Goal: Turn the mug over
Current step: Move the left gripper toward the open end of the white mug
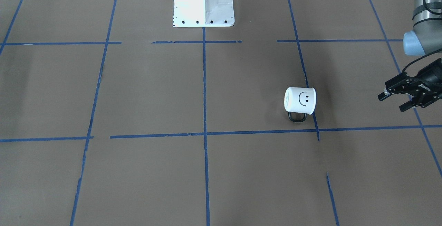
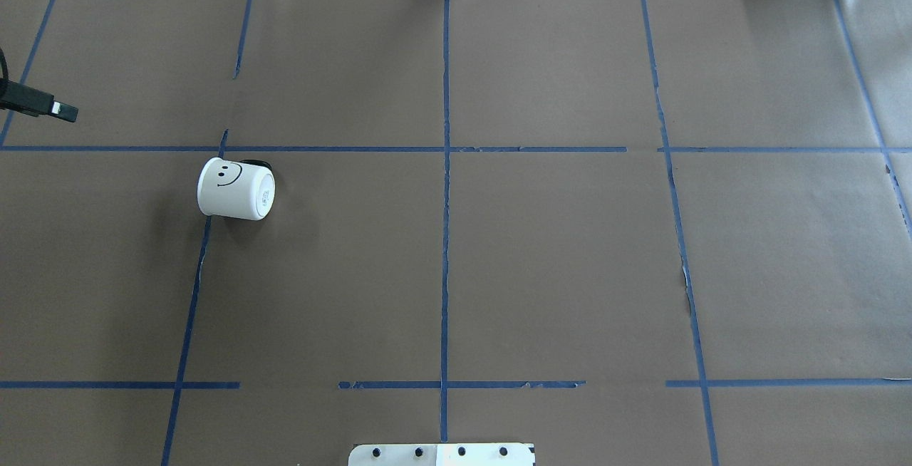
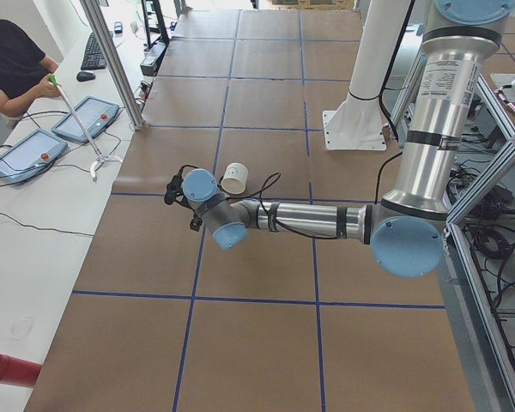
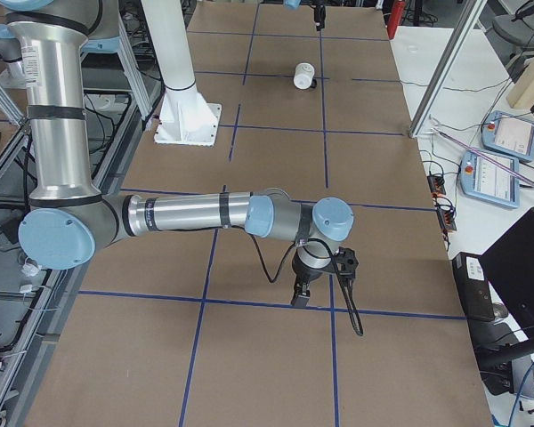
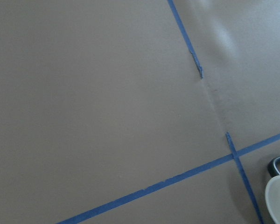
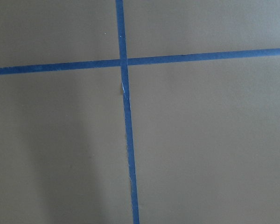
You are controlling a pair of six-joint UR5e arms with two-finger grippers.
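Left gripper [image 1: 392, 102]: jaws apart, empty, touching nothing; at 3 o'clock of mug [image 1: 299, 100] in front-facing view, well apart. Mug on side. Right gripper [image 4: 300, 295]: jaws apart.

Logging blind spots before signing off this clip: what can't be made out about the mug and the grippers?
Right gripper: only in the exterior right view, small and dark; jaws open.
Left gripper: overhead view's left edge cuts off all but a tip.
Mug: inside faces away in front and overhead views; left wrist view's corner crops it.
Handle: mostly hidden behind the mug's body overhead.
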